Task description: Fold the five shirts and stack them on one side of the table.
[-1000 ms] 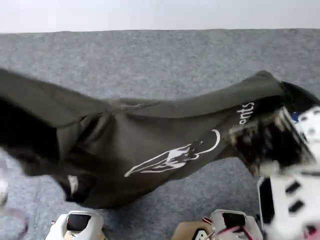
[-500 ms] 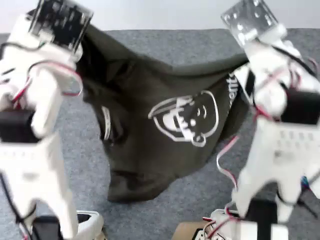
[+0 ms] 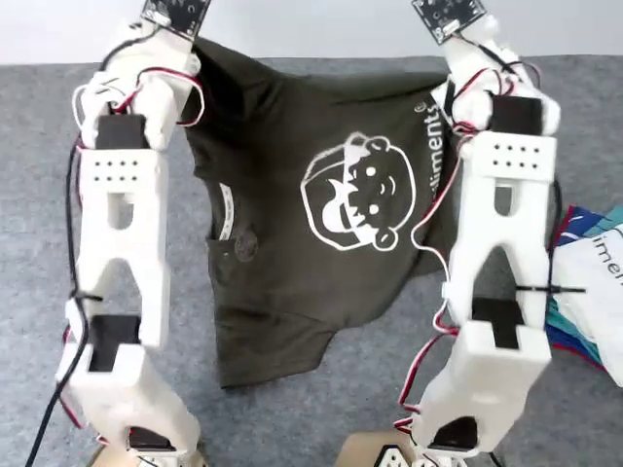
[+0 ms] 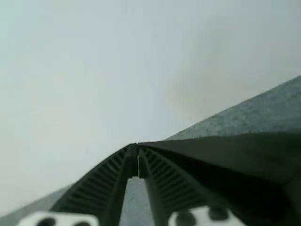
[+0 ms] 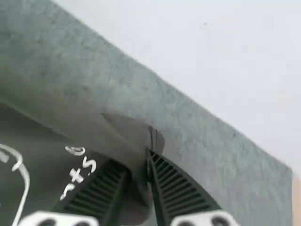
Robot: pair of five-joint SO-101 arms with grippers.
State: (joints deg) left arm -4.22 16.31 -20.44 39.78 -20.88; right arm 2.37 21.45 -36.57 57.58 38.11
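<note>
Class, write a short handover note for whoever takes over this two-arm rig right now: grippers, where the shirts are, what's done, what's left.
Left gripper: shut on one end of the far edge of the dark olive shirt.
Right gripper: shut on the other end.
Shirt: print up, stretched between the grippers near the far edge of the grey table; its near end lies rumpled on the table.
Done: a pile of light cloth, likely shirts, lies at the table's right side; count unclear.
Left: lay this shirt flat, fold it, add it to the pile, then any others.
</note>
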